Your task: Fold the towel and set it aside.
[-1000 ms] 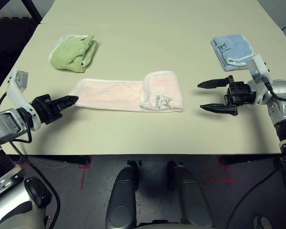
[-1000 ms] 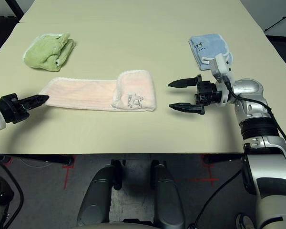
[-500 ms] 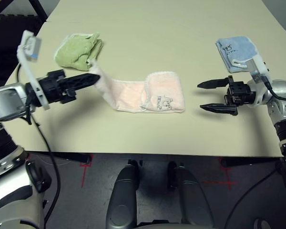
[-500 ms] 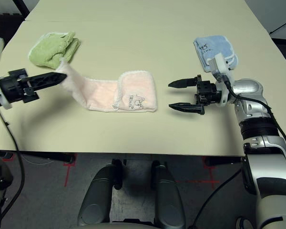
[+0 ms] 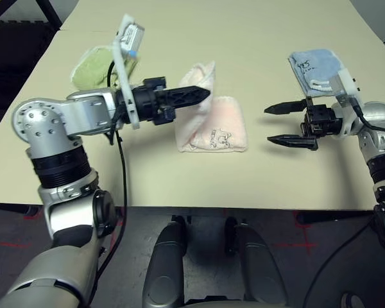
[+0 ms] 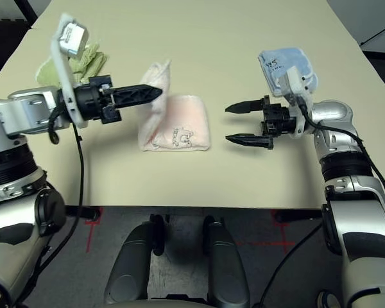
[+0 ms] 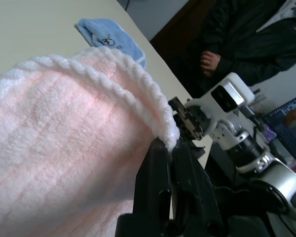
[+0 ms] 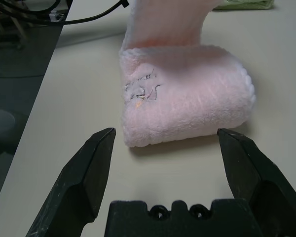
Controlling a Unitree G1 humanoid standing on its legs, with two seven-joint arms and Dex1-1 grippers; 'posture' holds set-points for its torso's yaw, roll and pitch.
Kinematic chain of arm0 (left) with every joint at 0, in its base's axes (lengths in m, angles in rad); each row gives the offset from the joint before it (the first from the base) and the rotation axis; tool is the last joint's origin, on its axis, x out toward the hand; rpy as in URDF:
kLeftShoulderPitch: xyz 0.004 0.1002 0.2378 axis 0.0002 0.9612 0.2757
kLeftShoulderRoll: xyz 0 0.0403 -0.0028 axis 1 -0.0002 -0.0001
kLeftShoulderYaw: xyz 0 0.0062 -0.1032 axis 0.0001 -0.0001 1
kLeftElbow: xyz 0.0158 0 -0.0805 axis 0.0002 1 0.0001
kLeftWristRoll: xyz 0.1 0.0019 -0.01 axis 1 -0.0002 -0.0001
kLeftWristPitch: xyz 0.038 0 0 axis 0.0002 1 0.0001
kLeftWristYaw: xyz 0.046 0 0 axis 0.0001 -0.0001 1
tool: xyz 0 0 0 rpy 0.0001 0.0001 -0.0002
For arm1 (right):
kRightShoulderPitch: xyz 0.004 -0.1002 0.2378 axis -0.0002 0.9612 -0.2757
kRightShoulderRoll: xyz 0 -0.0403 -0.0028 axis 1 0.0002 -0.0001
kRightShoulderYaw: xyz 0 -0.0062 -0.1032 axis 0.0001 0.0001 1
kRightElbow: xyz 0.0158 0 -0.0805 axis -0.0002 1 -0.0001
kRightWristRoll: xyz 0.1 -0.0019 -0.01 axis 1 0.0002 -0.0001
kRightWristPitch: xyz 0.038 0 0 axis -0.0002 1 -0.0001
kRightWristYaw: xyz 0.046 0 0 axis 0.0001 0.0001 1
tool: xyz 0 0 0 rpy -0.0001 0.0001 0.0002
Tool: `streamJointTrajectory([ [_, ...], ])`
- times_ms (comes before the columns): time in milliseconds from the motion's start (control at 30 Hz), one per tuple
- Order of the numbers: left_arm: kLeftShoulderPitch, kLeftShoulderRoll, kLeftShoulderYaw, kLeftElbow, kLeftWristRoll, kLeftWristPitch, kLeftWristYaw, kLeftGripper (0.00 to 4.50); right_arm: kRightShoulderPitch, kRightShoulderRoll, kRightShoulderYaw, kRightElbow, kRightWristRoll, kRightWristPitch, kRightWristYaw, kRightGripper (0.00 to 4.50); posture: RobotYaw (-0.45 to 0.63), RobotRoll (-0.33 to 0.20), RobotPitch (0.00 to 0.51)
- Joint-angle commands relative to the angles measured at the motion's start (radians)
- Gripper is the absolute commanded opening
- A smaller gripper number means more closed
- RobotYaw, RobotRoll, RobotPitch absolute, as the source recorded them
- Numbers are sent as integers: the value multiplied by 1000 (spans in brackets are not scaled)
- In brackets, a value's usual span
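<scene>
Left gripper [image 5: 202, 94] — two black fingers pressed together on the white scalloped edge of the pale pink terry towel [image 5: 212, 125], holding that end raised off the surface and over the towel's folded part; the left wrist view shows the edging pinched right at the fingertips [image 7: 158, 148]. Silver left forearm reaches in across the table from the robot's left.

Towel: lower part lies folded on the beige table [image 5: 244, 38], near its middle, between the two grippers; a small dark embroidered mark [image 5: 219, 136] faces up on the top layer, toward the near edge. The lifted end stands up from the folded part's left side as a peaked flap.

Right gripper [image 5: 283, 124] — fingers spread wide apart, holding nothing, hovering just beside the towel's right edge and level with it; in the right wrist view the folded towel sits between the two open fingertips, a little beyond them and not touching.

Small light green towel [image 5: 93, 67]: bunched on the table behind the left arm, partly hidden by it.

Small light blue towel [image 5: 314, 61]: folded, on the table behind the right gripper, dark writing on its top.

Person in dark clothing [image 7: 246, 39]: stands past the table's far side in the left wrist view.
</scene>
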Motion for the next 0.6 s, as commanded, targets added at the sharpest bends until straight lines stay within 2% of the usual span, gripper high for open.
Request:
streamJointTrajectory([
  [33,-9,-23,-57,7,39,-8,-11,36,4,-5,-2,11,-11,-14,5,4500,-2,0,237],
  [233,34,-18,-142,-11,84,-4,-74,36,-1,-8,-5,19,-15,-20,5,4500,-7,0,237],
  [400,56,-53,-181,-28,98,4,-97,36,1,-6,-8,19,-20,-22,5,4500,-8,0,238],
  [600,72,-72,-275,12,213,-75,-155,36,0,1,-16,18,-27,-24,4,4500,-14,0,238],
])
